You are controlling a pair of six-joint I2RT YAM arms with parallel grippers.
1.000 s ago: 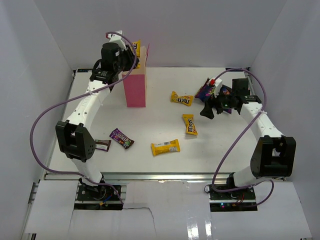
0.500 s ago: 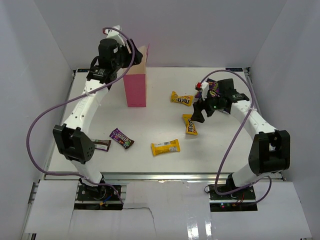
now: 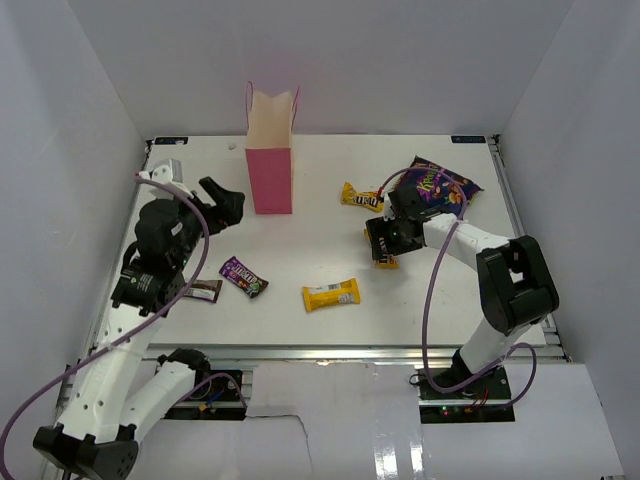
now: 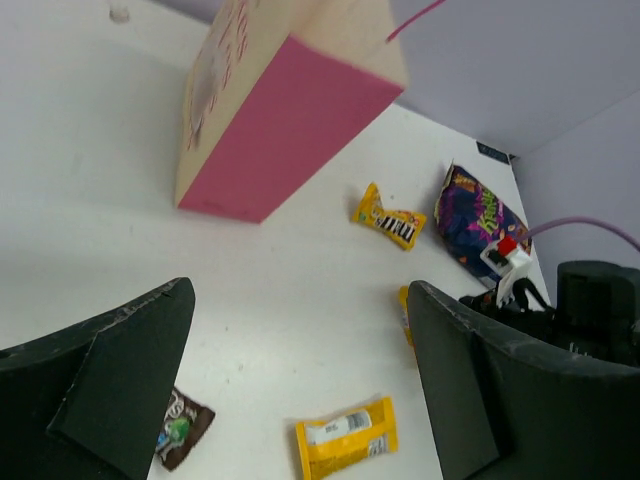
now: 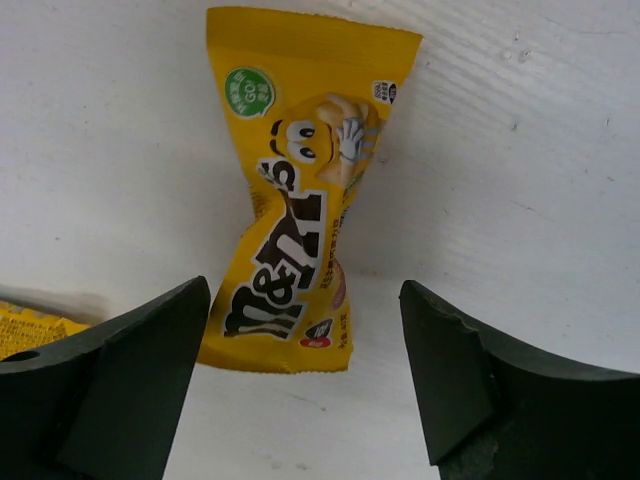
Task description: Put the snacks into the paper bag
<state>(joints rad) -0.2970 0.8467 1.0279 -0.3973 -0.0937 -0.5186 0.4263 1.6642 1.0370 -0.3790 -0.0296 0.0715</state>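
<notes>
The pink paper bag [image 3: 270,165] [image 4: 285,125] stands upright at the back left, its cream inside showing. My left gripper [image 3: 215,205] [image 4: 300,380] hangs open and empty to the bag's left, above the table. My right gripper [image 3: 379,243] [image 5: 303,295] is open, low over a yellow packet [image 3: 381,257] [image 5: 300,200], whose near end lies between the fingers without touching them. Other snacks lie loose: two yellow packets [image 3: 362,196] [image 3: 331,294], one purple packet, one brown packet [image 3: 244,276] [image 3: 205,290] and the blue-purple bag [image 3: 441,187] [image 4: 478,215].
White walls close in the table [image 3: 320,330] on the left, back and right. A corner of another yellow packet [image 5: 30,330] shows at the left edge of the right wrist view. Purple cables loop from both arms.
My left arm drew back from the bag's mouth to the near left and opened; the yellow packet it held there no longer shows. My right arm swung from the blue-purple bag down over a yellow packet.
</notes>
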